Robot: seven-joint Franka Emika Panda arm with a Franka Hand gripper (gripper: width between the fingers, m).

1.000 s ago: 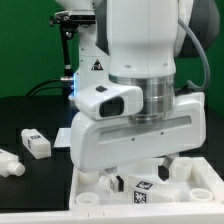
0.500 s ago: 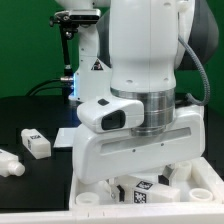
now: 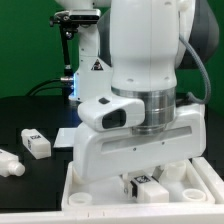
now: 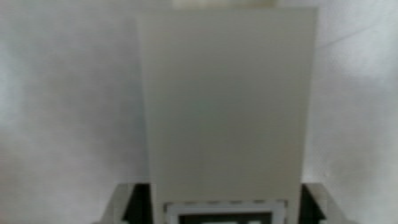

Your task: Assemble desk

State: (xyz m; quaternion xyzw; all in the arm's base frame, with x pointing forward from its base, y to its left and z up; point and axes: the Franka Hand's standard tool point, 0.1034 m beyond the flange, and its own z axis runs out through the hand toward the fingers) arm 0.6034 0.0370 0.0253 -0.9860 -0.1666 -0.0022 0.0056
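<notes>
Green backdrop [image 3: 205,70] is showing at the exterior view's right, and the black bench [image 3: 30,110] is stretching out under everything you are watching. Your Panda arm [image 3: 145,50] is filling the middle of the exterior view, with its wrist pointing straight down. Below it, the desk's tabletop panel [image 3: 75,208] is lying flat on the bench, rim up. A round corner socket [image 3: 88,197] is facing upward at the panel's end toward the exterior view's left.

The fingers [image 4: 128,205] are gripping a leg [image 3: 148,188] that is lying inside the panel's rim. In the wrist view you are seeing dark pads sitting flush against both of its sides. The leg's long white face is filling the middle of that picture, and a black-and-white tag [image 4: 228,212] is showing at one end. In the exterior view the same tag is showing on the leg's top face.

Two loose legs are lying on the bench at the exterior view's left, apart from the panel. One is a tagged leg [image 3: 36,144], and the other is a second leg [image 3: 8,165] that the frame edge is cutting off. Behind the arm, the white robot base [image 3: 97,65] is showing its triangle logo.
</notes>
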